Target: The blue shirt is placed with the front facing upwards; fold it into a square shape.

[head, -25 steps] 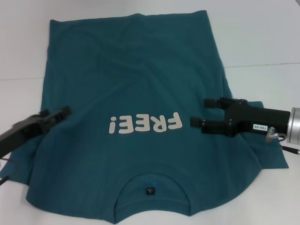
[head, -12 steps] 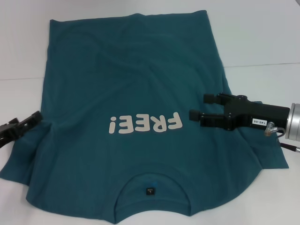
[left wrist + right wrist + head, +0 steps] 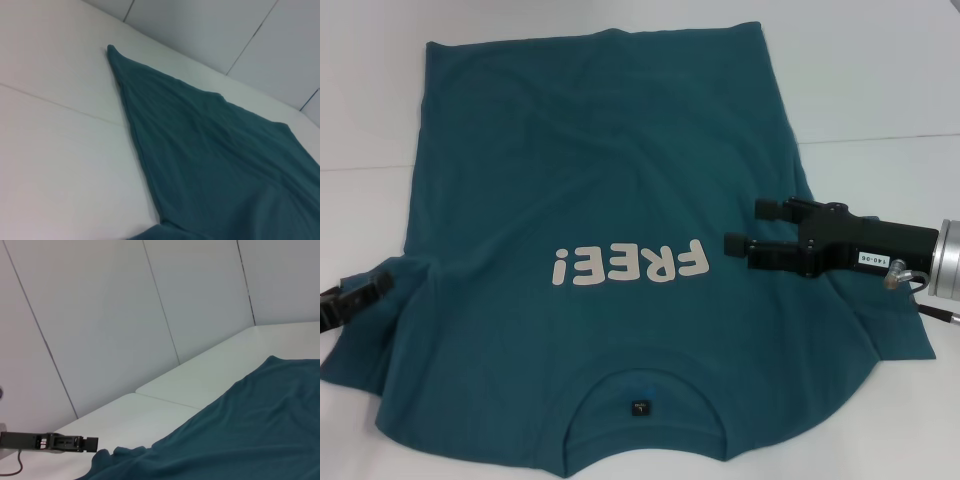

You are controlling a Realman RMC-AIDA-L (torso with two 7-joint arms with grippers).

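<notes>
The blue shirt [image 3: 610, 240] lies spread on a white table [image 3: 880, 90].

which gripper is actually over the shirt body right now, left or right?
The right gripper: it sits over the blue shirt just beside the "FREE!" lettering. The left gripper is only at the sleeve edge.

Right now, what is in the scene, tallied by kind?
Shirts: 1, the blue shirt, front up on the table.
Claws: 2, the left claw at the shirt's left edge, the right claw over its right side.
Tables: 1.
Total: 4.
</notes>
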